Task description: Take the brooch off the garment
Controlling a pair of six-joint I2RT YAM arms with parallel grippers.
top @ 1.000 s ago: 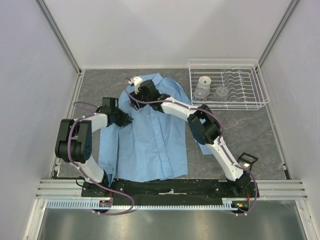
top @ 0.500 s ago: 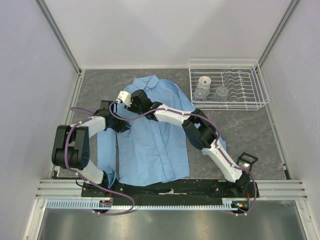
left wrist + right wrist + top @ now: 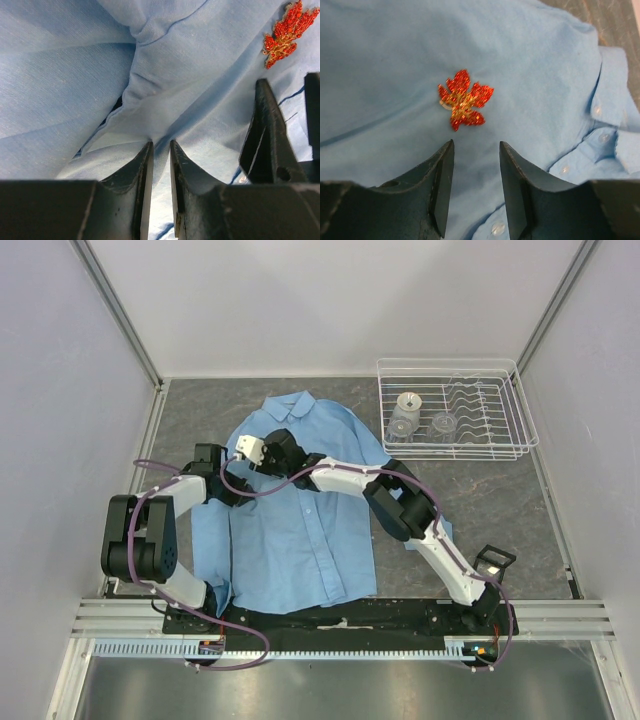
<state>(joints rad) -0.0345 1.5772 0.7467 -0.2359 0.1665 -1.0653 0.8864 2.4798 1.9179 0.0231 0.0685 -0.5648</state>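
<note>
White wire rack [image 3: 490, 400] at the far right of the grey marbled table [image 3: 500, 510]. Holds, in its left half, a round grey piece [image 3: 409, 402] and, just nearer, two clear glass pieces [image 3: 400, 426] [image 3: 444, 423]. Pale walls on three sides.

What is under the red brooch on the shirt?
The brooch lies flat on light blue shirt cloth, just ahead of the open right claw. A small pale bit peeks from its left edge, perhaps the fastening; the pin itself and anything beneath the cloth are covered.
</note>
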